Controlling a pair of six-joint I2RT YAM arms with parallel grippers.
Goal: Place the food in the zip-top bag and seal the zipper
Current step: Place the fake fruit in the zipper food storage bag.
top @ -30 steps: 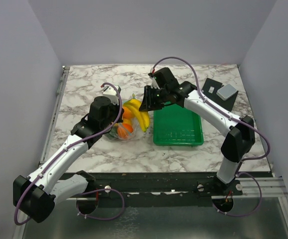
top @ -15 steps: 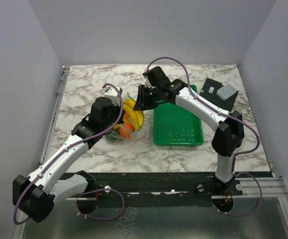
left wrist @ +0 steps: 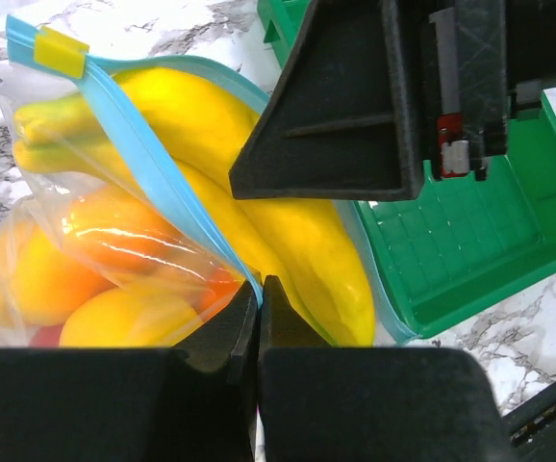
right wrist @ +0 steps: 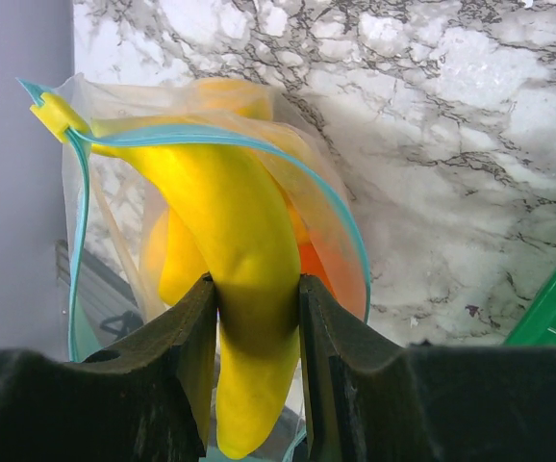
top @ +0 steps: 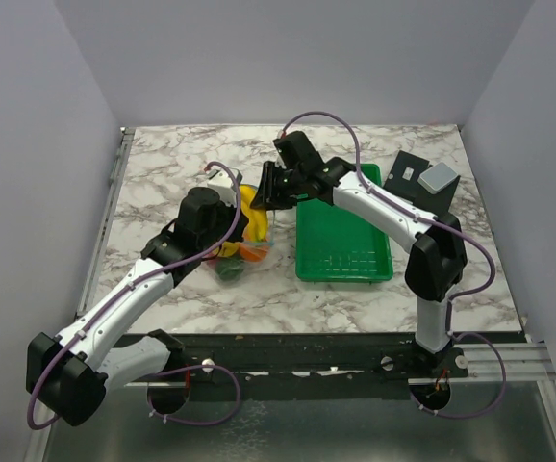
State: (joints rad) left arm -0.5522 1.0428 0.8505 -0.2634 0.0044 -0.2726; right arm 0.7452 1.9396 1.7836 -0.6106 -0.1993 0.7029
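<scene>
Near edge, left side: the left arm reaches in toward the middle of the tabletop [top: 163,173]. Left gripper [left wrist: 259,296] has its jaws pressed together, pinching the light blue zipper [left wrist: 134,144] at the bag's mouth edge. The zip-top bag [top: 249,252] lies around the middle of the tabletop, just left of the green tray [top: 343,252], with its mouth open. A yellow slider tab [left wrist: 60,50] sits at one end of the blue strip. The food is inside the bag: orange fruits [left wrist: 114,236] and a dark green one [top: 228,270] at the near end, seen through the clear plastic. Yellow bananas [left wrist: 288,231] lie in the open mouth between the two blue strips. Farther back, the right gripper [right wrist: 257,289] is clamped on one banana [right wrist: 230,212], fingers on both sides of it, with that banana in the bag's mouth. Far right corner: a black pad [top: 408,166] with a grey block [top: 439,177] on it, well apart from the bag.
</scene>
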